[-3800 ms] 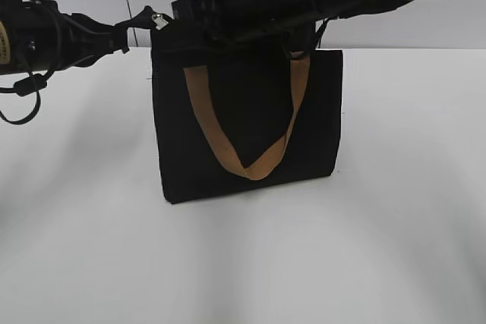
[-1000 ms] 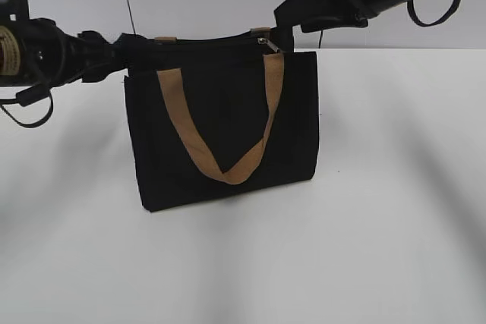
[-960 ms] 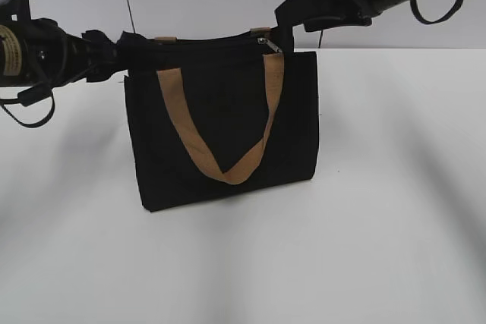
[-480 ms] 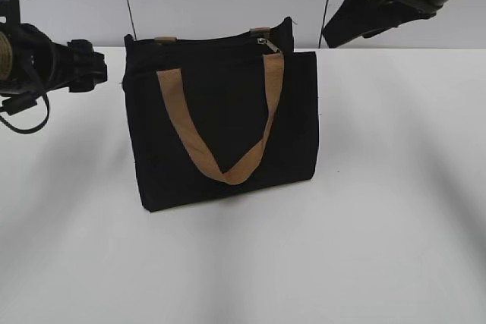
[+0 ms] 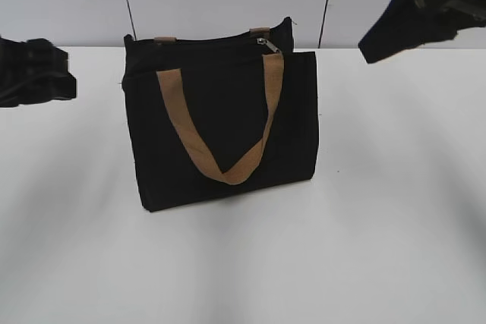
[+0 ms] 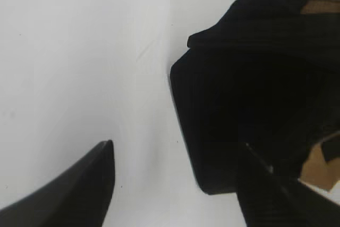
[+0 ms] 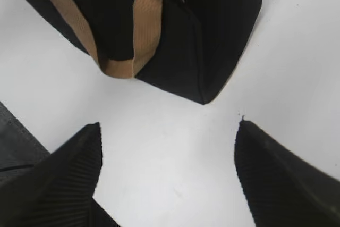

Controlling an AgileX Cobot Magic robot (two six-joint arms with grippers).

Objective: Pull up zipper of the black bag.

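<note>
Black fabric fills the centre of the exterior frame, where the black bag (image 5: 224,123) is standing upright on the white tabletop (image 5: 364,248), its tan handle (image 5: 228,123) drooping in a V across the front panel. A silver zipper pull (image 5: 265,43) is sitting at the upper right of the bag's top edge, hanging over the side. At the left edge the left gripper (image 5: 34,77) is hovering apart from the bag, and at the upper right the right gripper (image 5: 414,20) is hanging well clear. Both wrist views are showing the jaws spread wide, holding nothing, over bare tabletop beside the bag.
</note>
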